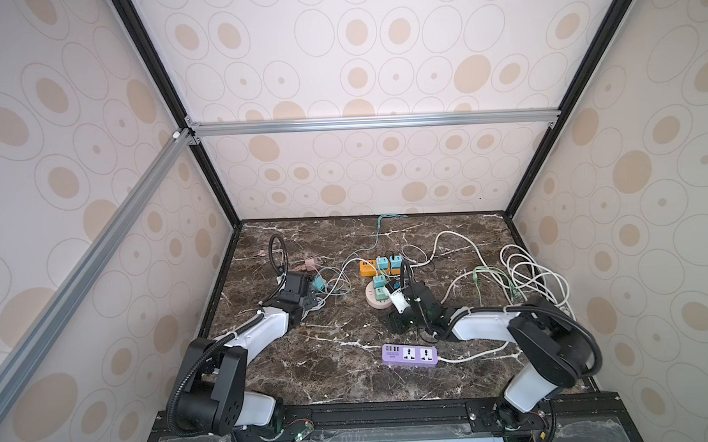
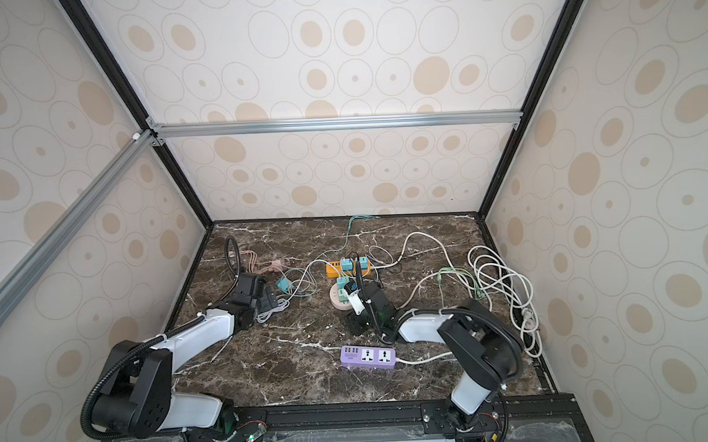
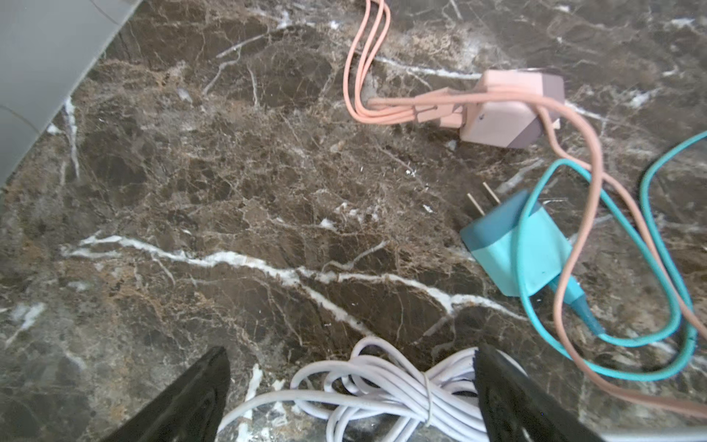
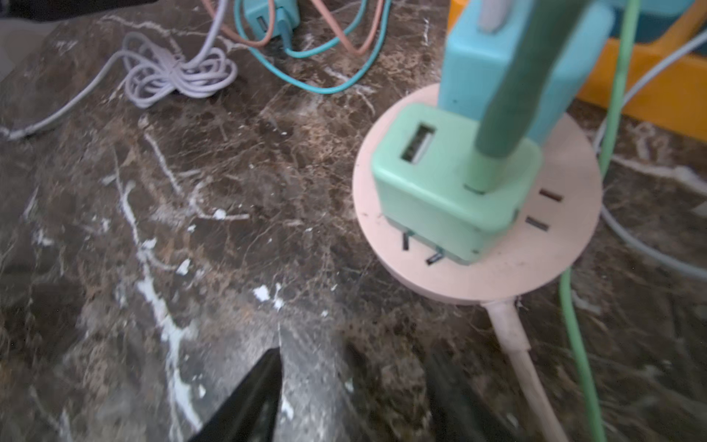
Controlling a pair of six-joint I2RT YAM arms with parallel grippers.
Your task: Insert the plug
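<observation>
In both top views the green plug [image 1: 381,296] is seen upright on the round socket [image 1: 376,304], just right of the frame's centre on the marble table [image 1: 309,377]. The right gripper [image 1: 398,322] is found low over the table, below and right of the socket and apart from the plug. The left gripper [image 1: 311,302] is placed left of centre over a white cord [image 1: 319,308]. A purple strip [image 1: 409,354] is seen lower in the frame and an orange strip [image 1: 368,267] above the socket.

In the left wrist view, the left gripper's fingers [image 3: 180,402] are spread wide. The bundled cord lies loose between them and is not clamped. A teal charger [image 3: 524,248] and a pink charger [image 3: 509,111] are seen beyond, with their cables crossed.

In the right wrist view, the plug is seated on the socket's face, with no prongs showing and a green cable [image 4: 509,95] rising from it. The right gripper's fingers [image 4: 248,394] are parted, with only bare marble between them, and nothing is held.
</observation>
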